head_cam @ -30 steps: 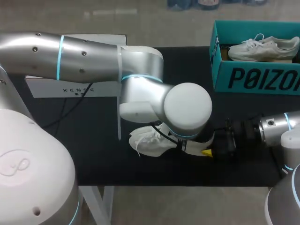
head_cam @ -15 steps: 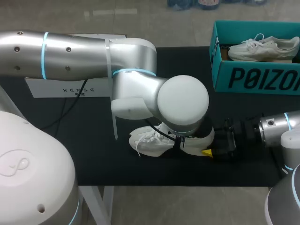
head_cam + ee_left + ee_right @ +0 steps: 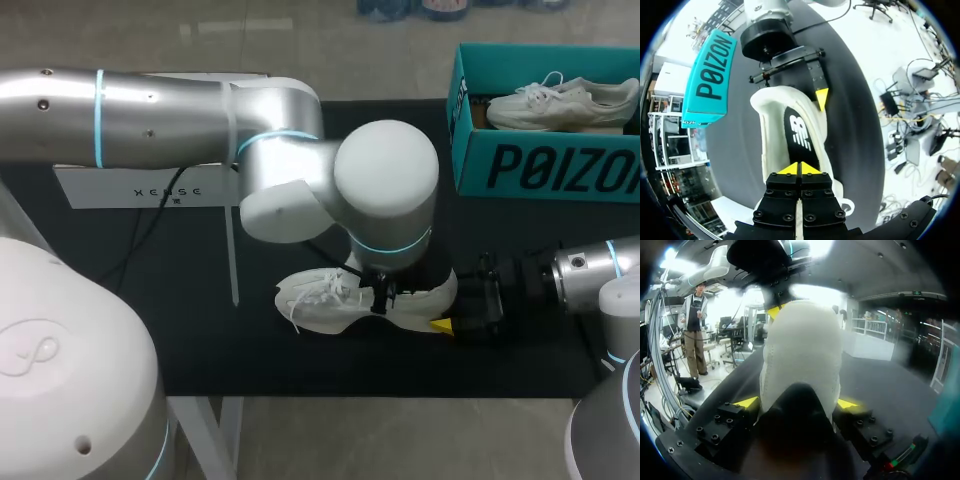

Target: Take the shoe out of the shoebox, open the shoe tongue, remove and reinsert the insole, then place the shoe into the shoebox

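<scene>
**Heel clamped, left hand poised over the insole**

The left arm (image 3: 200,110) crosses the black counter (image 3: 200,330) from 9 o'clock. In the head view its round wrist joint hides the middle of the white shoe (image 3: 320,300). The teal shoebox (image 3: 540,165) stands at 2 o'clock from that shoe, well apart, with a second shoe (image 3: 560,100) lying inside it. A white box (image 3: 150,185) sits at 10 o'clock. The right arm (image 3: 590,270) comes in from 3 o'clock.

The right hand (image 3: 797,402) is clamped on the shoe's heel, with 1 yellow tip on each side. The left hand (image 3: 800,169) hangs above the shoe's opening. Its 2 tips are pressed together just over the black insole (image 3: 800,132), at the end away from the heel. Whether they pinch anything cannot be told.

The shoe rests on its sole at the counter's middle, toe toward 9 o'clock, outside the shoebox.
</scene>
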You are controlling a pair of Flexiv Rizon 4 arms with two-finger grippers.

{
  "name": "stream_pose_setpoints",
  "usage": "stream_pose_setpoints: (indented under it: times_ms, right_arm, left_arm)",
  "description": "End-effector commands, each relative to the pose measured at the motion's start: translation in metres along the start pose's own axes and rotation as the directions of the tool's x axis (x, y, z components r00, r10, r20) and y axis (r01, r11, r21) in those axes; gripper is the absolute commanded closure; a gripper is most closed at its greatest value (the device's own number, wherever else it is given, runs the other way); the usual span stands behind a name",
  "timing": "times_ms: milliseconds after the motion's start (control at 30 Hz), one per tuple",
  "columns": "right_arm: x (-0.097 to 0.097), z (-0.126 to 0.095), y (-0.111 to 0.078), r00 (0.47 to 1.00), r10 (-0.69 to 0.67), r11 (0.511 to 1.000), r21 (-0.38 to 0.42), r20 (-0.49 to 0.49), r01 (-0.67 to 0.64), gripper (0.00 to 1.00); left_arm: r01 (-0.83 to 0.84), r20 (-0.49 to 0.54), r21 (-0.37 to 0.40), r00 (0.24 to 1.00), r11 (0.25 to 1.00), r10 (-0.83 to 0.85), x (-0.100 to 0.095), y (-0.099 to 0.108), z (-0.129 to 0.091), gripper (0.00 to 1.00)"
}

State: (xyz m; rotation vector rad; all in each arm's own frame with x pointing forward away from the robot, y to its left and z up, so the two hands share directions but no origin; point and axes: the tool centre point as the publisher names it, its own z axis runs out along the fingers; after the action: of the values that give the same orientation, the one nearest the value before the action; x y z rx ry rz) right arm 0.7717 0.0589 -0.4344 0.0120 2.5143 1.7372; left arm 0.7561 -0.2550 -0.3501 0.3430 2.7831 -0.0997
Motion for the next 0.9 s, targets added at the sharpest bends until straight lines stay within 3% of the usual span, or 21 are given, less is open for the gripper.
stream_pose_setpoints:
  times_ms: [33, 133, 300, 467, 567, 633, 900]
  right_arm:
    - [0.0, 0.002, -0.002, 1.0, 0.0, 1.0, 0.002, 0.002, 0.0, 1.0]
    - [0.0, 0.002, -0.002, 1.0, 0.0, 1.0, 0.002, 0.002, 0.0, 1.0]
    - [0.0, 0.002, -0.002, 1.0, 0.0, 1.0, 0.002, 0.002, 0.0, 1.0]
    - [0.0, 0.002, -0.002, 1.0, 0.0, 1.0, 0.002, 0.002, 0.0, 1.0]
    - [0.0, 0.002, -0.002, 1.0, 0.0, 1.0, 0.002, 0.002, 0.0, 1.0]
    - [0.0, 0.002, -0.002, 1.0, 0.0, 1.0, 0.002, 0.002, 0.0, 1.0]
    - [0.0, 0.002, -0.002, 1.0, 0.0, 1.0, 0.002, 0.002, 0.0, 1.0]
  left_arm:
    - [0.001, -0.041, -0.003, 0.999, 1.0, -0.002, 0.0, -0.003, 0.011, 1.0]
    - [0.002, -0.068, -0.002, 0.998, 1.0, -0.002, 0.004, -0.005, 0.014, 1.0]
    - [-0.005, -0.071, 0.0, 0.997, 1.0, 0.005, 0.005, -0.01, 0.013, 0.6]
    - [-0.001, -0.061, -0.001, 0.998, 1.0, 0.001, 0.003, -0.01, 0.013, 0.51]
    - [-0.003, -0.06, -0.001, 0.998, 1.0, 0.003, 0.003, -0.011, 0.014, 0.54]
    - [-0.005, -0.063, 0.0, 0.998, 1.0, 0.005, 0.003, -0.012, 0.015, 0.63]
    - [-0.005, -0.087, 0.017, 0.996, 1.0, 0.006, 0.007, -0.016, 0.039, 0.63]
